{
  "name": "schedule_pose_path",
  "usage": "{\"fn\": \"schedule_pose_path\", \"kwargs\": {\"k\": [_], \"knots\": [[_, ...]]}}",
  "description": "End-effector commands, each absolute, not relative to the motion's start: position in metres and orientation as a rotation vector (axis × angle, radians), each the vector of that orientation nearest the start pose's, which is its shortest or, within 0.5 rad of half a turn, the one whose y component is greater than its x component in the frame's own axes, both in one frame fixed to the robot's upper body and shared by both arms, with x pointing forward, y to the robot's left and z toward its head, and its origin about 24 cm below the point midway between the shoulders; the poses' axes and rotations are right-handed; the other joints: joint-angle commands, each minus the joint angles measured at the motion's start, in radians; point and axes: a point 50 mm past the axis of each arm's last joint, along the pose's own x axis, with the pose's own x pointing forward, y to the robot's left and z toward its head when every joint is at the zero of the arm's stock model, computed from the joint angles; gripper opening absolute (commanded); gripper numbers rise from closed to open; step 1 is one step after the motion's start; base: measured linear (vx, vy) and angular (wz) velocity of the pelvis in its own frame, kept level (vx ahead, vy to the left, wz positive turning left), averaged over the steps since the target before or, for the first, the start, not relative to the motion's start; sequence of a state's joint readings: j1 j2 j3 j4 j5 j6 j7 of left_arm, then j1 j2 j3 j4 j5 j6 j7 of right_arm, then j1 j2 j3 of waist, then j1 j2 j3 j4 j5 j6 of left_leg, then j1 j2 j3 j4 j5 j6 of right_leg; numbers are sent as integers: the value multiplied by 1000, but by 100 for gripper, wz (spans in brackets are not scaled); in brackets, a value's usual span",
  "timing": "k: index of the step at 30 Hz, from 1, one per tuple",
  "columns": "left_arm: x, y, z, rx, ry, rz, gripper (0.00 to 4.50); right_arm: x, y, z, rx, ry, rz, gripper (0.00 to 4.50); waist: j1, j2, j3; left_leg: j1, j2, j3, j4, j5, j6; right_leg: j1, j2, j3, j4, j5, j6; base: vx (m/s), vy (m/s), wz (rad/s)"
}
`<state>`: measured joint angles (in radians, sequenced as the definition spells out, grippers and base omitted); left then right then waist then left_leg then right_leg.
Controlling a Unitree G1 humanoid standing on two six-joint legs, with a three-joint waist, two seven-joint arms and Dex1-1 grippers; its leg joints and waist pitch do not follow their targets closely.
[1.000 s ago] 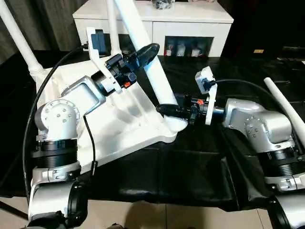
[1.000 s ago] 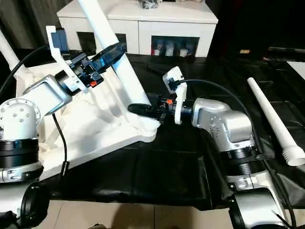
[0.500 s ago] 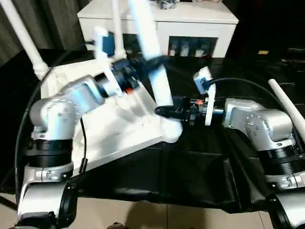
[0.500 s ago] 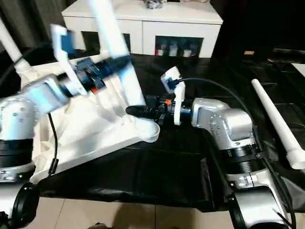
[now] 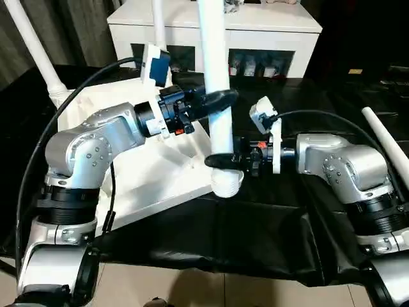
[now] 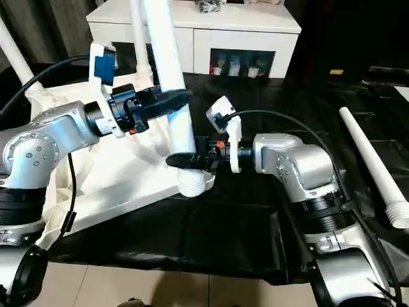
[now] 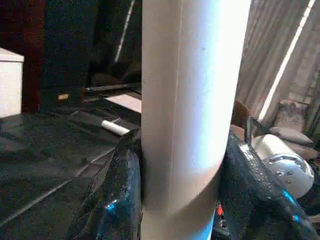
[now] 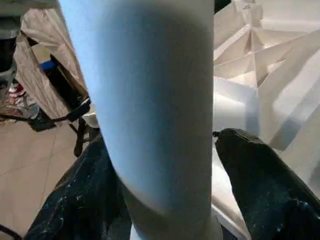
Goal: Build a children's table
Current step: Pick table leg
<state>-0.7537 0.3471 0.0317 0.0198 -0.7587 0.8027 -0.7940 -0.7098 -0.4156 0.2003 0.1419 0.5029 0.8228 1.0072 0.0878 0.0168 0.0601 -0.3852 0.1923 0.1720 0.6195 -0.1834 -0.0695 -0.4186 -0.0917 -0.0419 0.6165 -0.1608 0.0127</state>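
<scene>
A: Closest in, the right gripper (image 5: 220, 160) is clamped low on the leg (image 5: 216, 96), just above its ribbed foot at the near corner of the table top (image 5: 147, 173).

B: And the left gripper (image 5: 214, 101) pinches the same leg higher up. The leg stands nearly upright, the top lying underside-up on the black work table (image 5: 268, 224).

A: The risk, I'd say: the two grips pull out of line, the end jams crooked at the corner socket, or the top slides toward the edge.

B: Can't see the socket itself; the leg's foot covers it. The leg's upper end runs out of frame.

A: Further back, two legs (image 5: 35, 54) rise from the far corners, a loose leg (image 6: 370, 169) lies off right, and the white cabinet (image 5: 281, 32) sits behind.
</scene>
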Motion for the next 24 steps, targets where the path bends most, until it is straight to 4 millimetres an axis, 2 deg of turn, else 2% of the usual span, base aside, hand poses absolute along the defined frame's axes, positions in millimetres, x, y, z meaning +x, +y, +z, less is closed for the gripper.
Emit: {"fn": "schedule_pose_path", "kwargs": {"k": [1,4,6,8,15,19,20,24], "knots": [[313,106,219,-253,-14,-1265,180,320,-104,154,45,392,1296,316,0,-10,-79,16,16,2,-74,-154,-13,58,-31,25,-53,-164,-232,0,0,0],[312,105,219,-247,-11,-1278,180,319,-102,153,44,399,1307,316,-1,-11,-80,16,16,3,-74,-149,-12,59,-30,26,-52,-159,-233,0,0,0],[311,104,218,-241,-9,-1288,180,319,-102,152,42,401,1309,281,0,-8,-80,17,16,3,-74,-151,-12,57,-31,26,-52,-164,-233,0,0,0],[311,104,218,-243,-9,-1288,180,319,-102,151,43,403,1310,281,0,-7,-80,17,16,3,-74,-153,-12,58,-30,25,-52,-156,-236,0,0,0],[311,104,217,-239,-12,-1286,180,316,-104,149,46,412,1317,207,0,-7,-81,17,16,2,-73,-149,-11,59,-30,25,-50,-142,-242,0,0,0],[314,104,214,-278,33,-1263,180,314,-105,148,52,413,1316,201,0,-10,-81,18,17,2,-74,-151,-11,59,-30,25,-51,-150,-241,0,0,0],[314,104,214,-278,33,-1263,236,314,-105,148,52,413,1316,199,-1,-10,-81,17,17,3,-73,-150,-12,59,-30,26,-50,-147,-242,0,0,0],[314,109,206,-266,55,-1232,284,313,-107,147,74,398,1284,193,1,-12,-81,16,16,2,-73,-142,-10,59,-31,26,-51,-152,-235,0,0,0]]}}
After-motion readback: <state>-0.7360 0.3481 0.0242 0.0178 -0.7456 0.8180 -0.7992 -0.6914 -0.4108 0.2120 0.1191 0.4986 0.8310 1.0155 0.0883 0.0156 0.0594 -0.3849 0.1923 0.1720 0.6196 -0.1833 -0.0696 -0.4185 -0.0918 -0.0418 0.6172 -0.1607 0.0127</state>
